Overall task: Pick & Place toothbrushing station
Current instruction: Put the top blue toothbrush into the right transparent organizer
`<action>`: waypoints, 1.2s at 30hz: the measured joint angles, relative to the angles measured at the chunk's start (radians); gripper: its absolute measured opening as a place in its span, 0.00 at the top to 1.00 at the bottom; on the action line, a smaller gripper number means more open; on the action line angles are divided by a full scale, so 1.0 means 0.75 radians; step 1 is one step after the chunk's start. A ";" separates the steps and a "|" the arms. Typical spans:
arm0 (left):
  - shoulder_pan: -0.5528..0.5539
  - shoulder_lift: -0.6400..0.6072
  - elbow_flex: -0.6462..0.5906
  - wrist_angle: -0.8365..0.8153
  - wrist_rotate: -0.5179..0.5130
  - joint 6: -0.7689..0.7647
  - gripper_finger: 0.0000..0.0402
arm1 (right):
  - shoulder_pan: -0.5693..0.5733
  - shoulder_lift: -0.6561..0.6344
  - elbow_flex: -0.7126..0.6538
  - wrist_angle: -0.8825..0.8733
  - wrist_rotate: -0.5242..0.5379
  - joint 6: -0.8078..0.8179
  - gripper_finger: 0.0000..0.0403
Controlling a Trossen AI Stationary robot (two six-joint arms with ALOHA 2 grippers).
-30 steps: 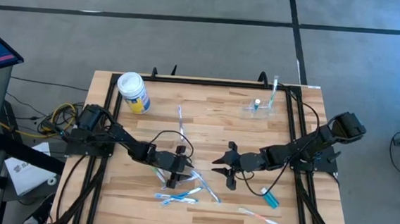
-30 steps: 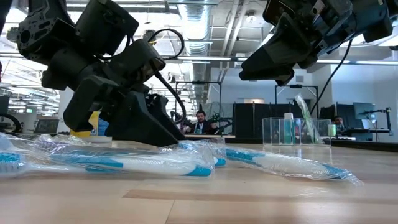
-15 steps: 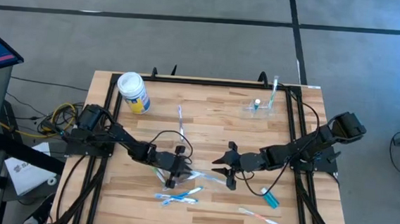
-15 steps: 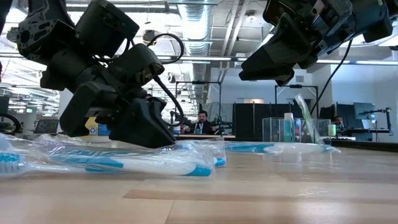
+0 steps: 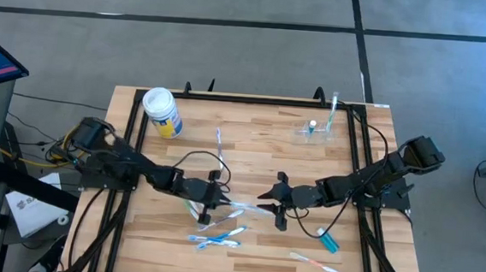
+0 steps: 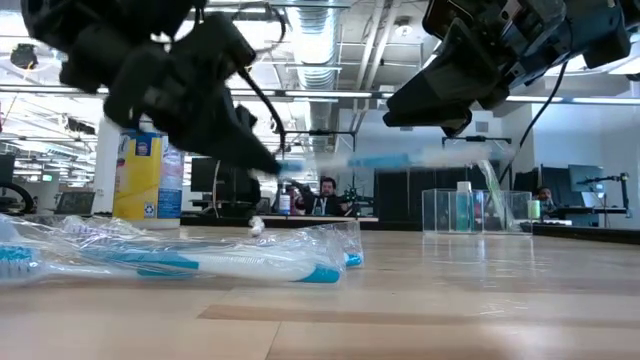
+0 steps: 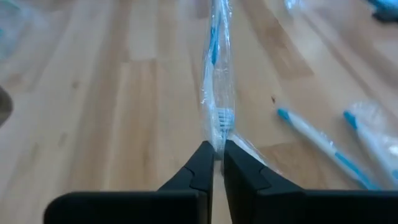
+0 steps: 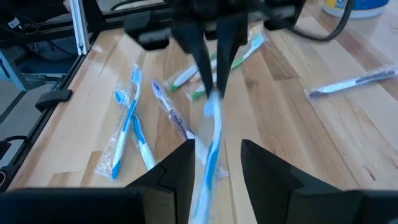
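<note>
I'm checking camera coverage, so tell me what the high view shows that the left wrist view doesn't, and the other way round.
Only the high view shows the white-lidded canister and the right gripper with open fingers. Only the left wrist view shows the wrapper's end pinched between the shut fingers. Both show the left gripper holding the wrapped blue toothbrush, with other wrapped toothbrushes on the wood.
</note>
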 joint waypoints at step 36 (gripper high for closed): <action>0.007 -0.201 0.076 -0.135 -0.004 -0.043 0.96 | -0.044 0.001 0.504 -0.798 -0.140 -0.011 0.70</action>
